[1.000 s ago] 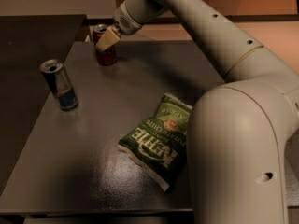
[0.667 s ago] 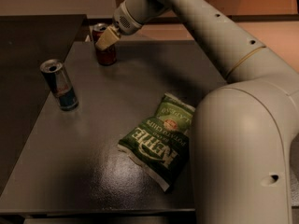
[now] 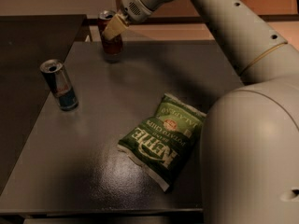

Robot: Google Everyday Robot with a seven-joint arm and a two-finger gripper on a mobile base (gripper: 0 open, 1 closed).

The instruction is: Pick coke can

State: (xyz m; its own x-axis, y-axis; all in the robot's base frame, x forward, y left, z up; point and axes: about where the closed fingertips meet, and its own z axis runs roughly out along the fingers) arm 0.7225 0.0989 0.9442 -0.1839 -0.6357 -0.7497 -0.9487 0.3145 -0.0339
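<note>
Watching the gripper [image 3: 113,28] closed on the coke can [image 3: 112,46] at the far edge of the table [image 3: 84,171], I'd say reach done, lift begun, the can's clamped.

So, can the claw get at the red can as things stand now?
Yes, it already has it. The claw is right at the top of the red can, at the far edge of the table, nothing between them. The blue can and the chip bag lie apart, nearer the camera.
</note>
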